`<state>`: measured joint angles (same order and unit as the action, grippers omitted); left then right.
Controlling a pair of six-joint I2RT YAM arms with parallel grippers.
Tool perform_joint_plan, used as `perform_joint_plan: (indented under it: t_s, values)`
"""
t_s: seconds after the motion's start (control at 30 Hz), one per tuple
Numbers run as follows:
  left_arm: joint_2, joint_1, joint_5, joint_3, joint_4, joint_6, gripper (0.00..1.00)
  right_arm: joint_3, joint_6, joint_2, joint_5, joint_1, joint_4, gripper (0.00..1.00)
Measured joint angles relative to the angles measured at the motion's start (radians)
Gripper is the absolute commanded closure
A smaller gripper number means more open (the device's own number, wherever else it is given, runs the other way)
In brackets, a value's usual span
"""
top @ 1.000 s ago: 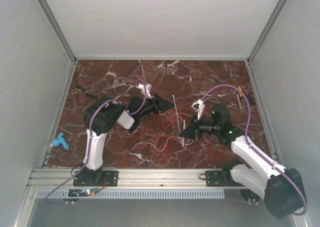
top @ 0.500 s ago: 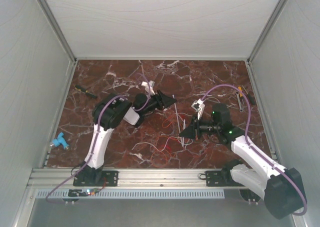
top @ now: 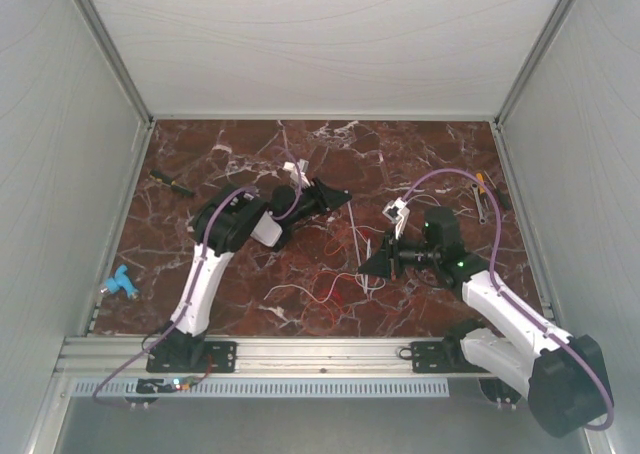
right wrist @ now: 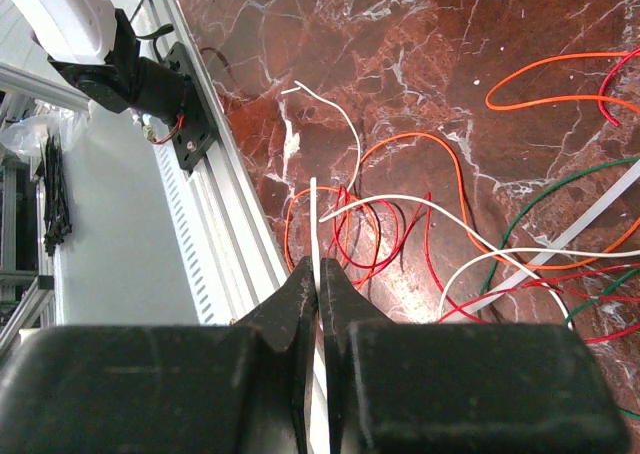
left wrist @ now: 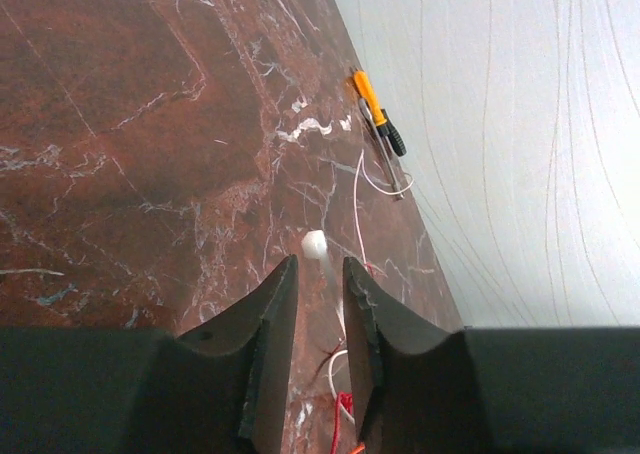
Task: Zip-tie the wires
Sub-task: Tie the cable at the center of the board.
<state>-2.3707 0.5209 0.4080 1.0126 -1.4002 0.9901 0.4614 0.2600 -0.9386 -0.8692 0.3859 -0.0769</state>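
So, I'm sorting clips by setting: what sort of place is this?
Probably a robotics lab cell: left arm and right arm bolted to a rail, a table boxed in by white panels, loose wires, a screwdriver.

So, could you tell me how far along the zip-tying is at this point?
Nothing is tied yet: the wires lie loose on the table. In hand: the right tool is shut on what looks like the zip tie, and the left tool, jaws apart, frames its far tip. Still to do: loop it round the wires and cinch it.
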Motion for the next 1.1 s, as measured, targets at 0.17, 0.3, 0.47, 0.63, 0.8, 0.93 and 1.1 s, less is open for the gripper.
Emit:
perform_joint_plan:
  t_s: [0.17, 0.3, 0.47, 0.63, 0.8, 0.93, 1.1]
  values:
    - [-0.017, -0.003, 0.003, 0.003, -0.041, 0.02, 0.91, 0.0, 0.001, -0.01, -0.001, 0.0, 0.0, 1.0]
    - [-0.022, -0.003, 0.015, 0.003, -0.074, 0.033, 1.0, 0.0, 0.008, -0.015, -0.001, 0.0, 0.0, 1.0]
    - [-0.022, -0.003, 0.038, 0.0, -0.095, 0.026, 1.0, 0.0, 0.017, -0.015, -0.001, 0.0, 0.0, 1.0]
    - [0.015, 0.006, 0.071, -0.04, -0.097, -0.042, 1.0, 0.005, 0.035, -0.016, -0.001, 0.0, -0.002, 1.0]
    - [0.103, 0.03, 0.098, -0.089, -0.109, -0.17, 1.0, 0.063, 0.078, -0.031, -0.011, -0.006, -0.011, 1.0]
    - [0.179, 0.069, 0.131, -0.116, -0.125, -0.292, 1.0, 0.129, 0.129, -0.066, -0.049, -0.018, -0.037, 1.0]
    - [0.254, 0.102, 0.151, -0.165, -0.132, -0.401, 1.0, 0.2, 0.204, -0.122, -0.15, -0.035, -0.088, 1.0]
